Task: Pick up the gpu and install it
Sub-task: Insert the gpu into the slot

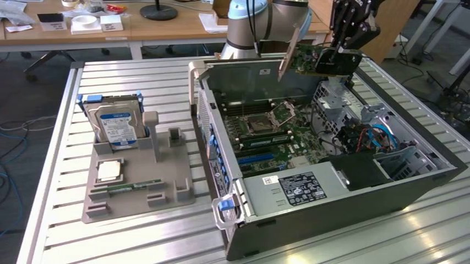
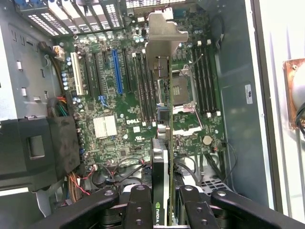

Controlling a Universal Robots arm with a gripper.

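Gripper (image 2: 164,202) fingers (image 2: 139,205) pinch the gpu (image 2: 161,162) by 1 edge, so the card hangs edge-on. It is held in the air above the open computer case (image 1: 331,220), over the motherboard (image 2: 119,109), probably to line it up with a slot.

Cut off at the frame edge above the computer case (image 1: 411,181): arm (image 1: 257,22) and top of the gripper (image 1: 342,50). Over the open case, gpu (image 2: 161,162) edge-on, near end hidden between the fingers (image 2: 138,205). Cannot read the power supply label (image 1: 302,188) inside the case. Outside the case wall, blurred copper-coloured object (image 2: 295,95), cut by the edge.
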